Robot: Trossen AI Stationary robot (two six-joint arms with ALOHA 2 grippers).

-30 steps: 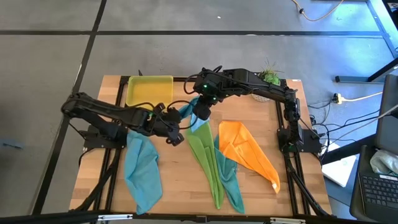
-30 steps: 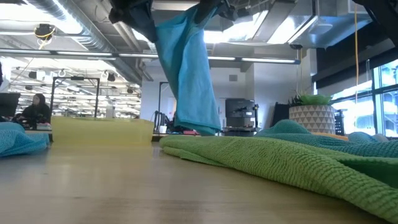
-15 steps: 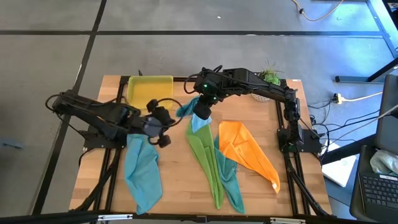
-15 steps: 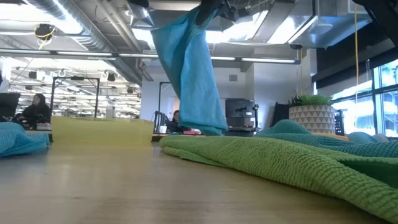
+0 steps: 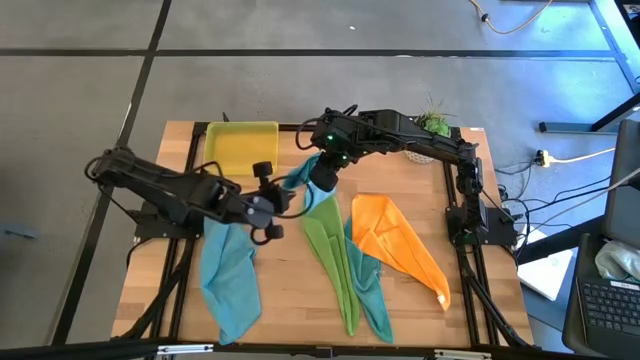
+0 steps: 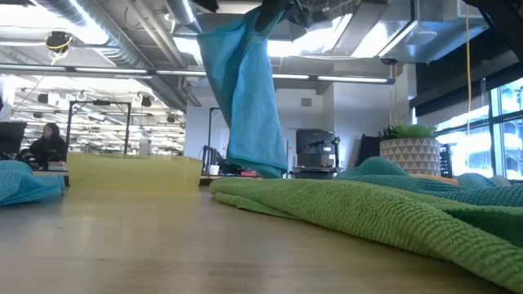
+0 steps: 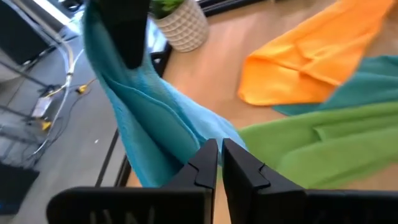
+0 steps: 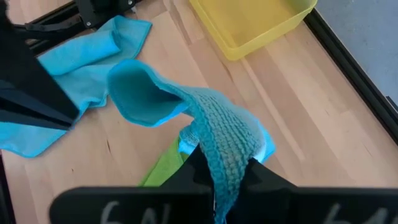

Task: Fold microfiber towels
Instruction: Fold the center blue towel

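A wooden butcher-block table with a black metal frame carries everything. At its far left corner sits a yellow-green plastic tray. A potted plant in a patterned white pot stands at the far right. On the left part lies a light blue towel, crumpled lengthwise. In the middle a lime green towel stretches toward the near edge, overlapping a teal towel just beside it. To the right an orange towel, folded into a rough triangle, lies flat with one edge touching the teal one
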